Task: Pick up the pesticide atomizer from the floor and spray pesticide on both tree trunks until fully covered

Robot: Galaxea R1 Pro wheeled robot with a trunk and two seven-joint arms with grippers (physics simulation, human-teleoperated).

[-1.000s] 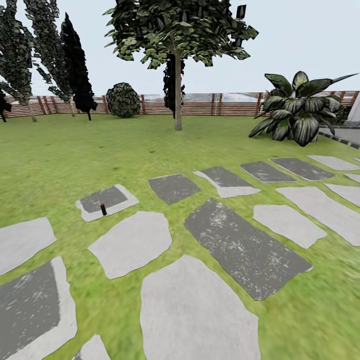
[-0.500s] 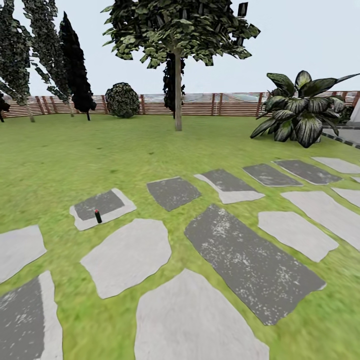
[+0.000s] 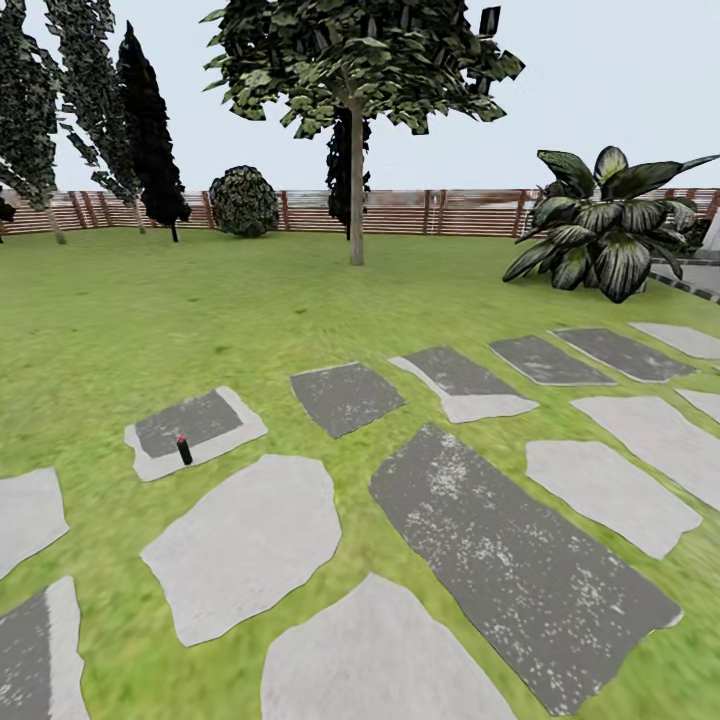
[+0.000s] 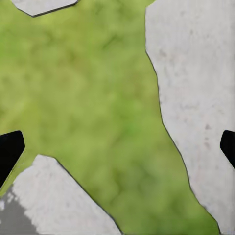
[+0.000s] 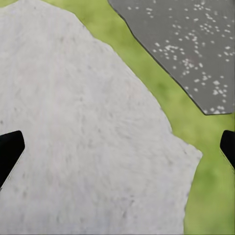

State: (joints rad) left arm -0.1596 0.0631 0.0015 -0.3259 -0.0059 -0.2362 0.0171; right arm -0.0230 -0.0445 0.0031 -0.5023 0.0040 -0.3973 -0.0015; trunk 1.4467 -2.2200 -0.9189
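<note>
The pesticide atomizer (image 3: 184, 450), a small dark bottle with a red top, stands upright on a grey stepping stone (image 3: 195, 430) at the left of the head view. A tree (image 3: 356, 60) with a pale bare trunk (image 3: 356, 200) rises from the lawn far ahead, near the fence. Two tall leaning trees with ragged dark foliage (image 3: 60, 110) stand at the far left. My left gripper (image 4: 117, 149) hangs open over grass and stone edges. Over a pale stone, my right gripper (image 5: 117, 149) is also open with nothing between its fingers.
Grey stepping stones (image 3: 520, 550) cross the lawn from near left to far right. A broad-leaved plant (image 3: 600, 235) stands at the right. A round bush (image 3: 245, 200) and a dark cypress (image 3: 150, 140) stand by the slatted wooden fence (image 3: 450, 212) at the back.
The whole head view has shifted as the robot rolls forward: stones and atomizer slide down and left in the picture. Nothing in the garden has itself moved.
</note>
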